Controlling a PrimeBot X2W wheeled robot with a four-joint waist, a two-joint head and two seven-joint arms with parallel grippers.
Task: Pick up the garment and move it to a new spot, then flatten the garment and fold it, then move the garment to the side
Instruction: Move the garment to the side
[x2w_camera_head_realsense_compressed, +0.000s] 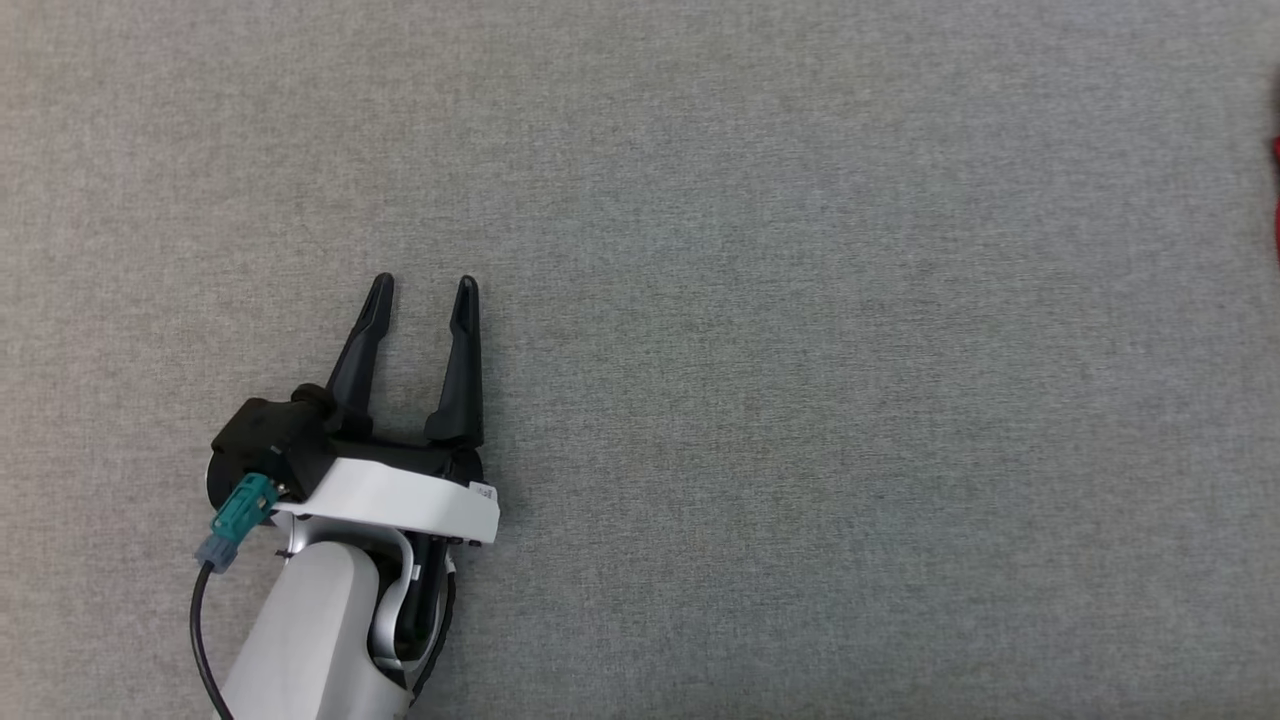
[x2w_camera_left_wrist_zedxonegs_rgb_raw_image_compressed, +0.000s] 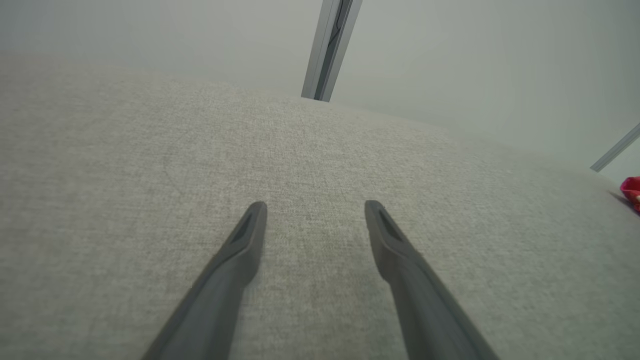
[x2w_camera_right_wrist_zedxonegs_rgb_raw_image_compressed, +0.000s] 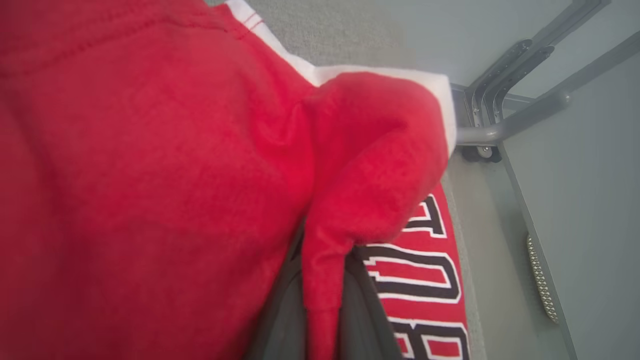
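Red fleecy garment (x2w_camera_right_wrist_zedxonegs_rgb_raw_image_compressed: 150, 175), grey woven surface (x2w_camera_head_realsense_compressed: 800, 300)

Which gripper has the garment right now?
The right gripper, shut on a fold of the red garment. The left gripper stands open and empty over the grey surface.

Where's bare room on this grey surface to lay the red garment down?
Nearly all the grey surface is bare: the wide stretch from the open left gripper across to the right edge. Crowded only there, where the red garment bunches.
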